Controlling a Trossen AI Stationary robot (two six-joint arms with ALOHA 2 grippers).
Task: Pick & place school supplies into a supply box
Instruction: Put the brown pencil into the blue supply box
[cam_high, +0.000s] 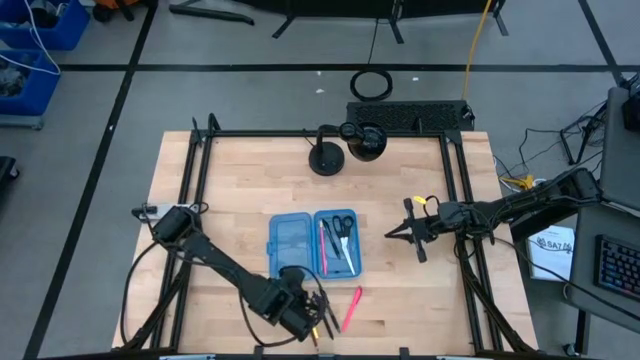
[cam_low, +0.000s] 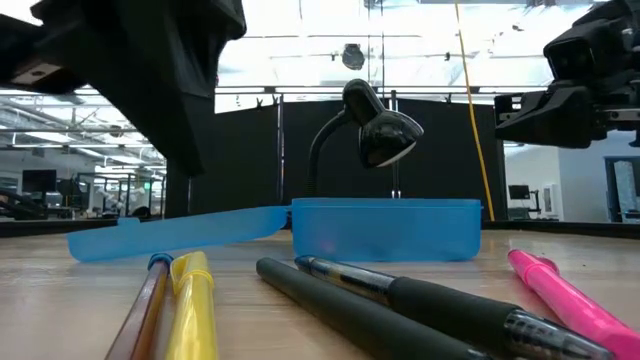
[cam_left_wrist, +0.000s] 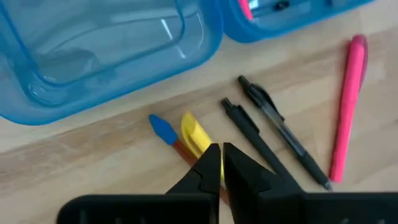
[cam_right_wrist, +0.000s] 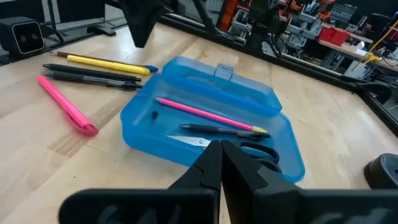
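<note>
Pens waited beside the open box

Left hand (cam_left_wrist: 222, 163) hovered low over the cluster of loose supplies at the near edge of the surface (cam_high: 420, 300), its fingers nearly pressed together, only a thin gap between the tips, pinching nothing. Right hand (cam_high: 412, 232) hung well apart, off the box's right side, fingers pressed together and empty.

The supply box (cam_high: 313, 243) lay open and flat, 2 halves side by side. Its right half already held a pink pencil (cam_right_wrist: 205, 114), a dark pen (cam_right_wrist: 217, 130) and the scissors (cam_high: 343, 226); its left half looked bare.

On the surface just beside the box's near edge lay a yellow highlighter (cam_left_wrist: 198, 138), an orange pencil with a blue cap (cam_left_wrist: 165, 132), 2 black pens (cam_left_wrist: 261, 143) and, a little apart, a pink highlighter (cam_left_wrist: 347, 116).

The left fingertips sat directly over the yellow highlighter and the orange pencil, which touched each other. To do this pick well, the hand would likely need to spread first, then straddle 1 item across its width. Closing on both risked dragging the neighbour or dropping 1 on the way to the box.
</note>
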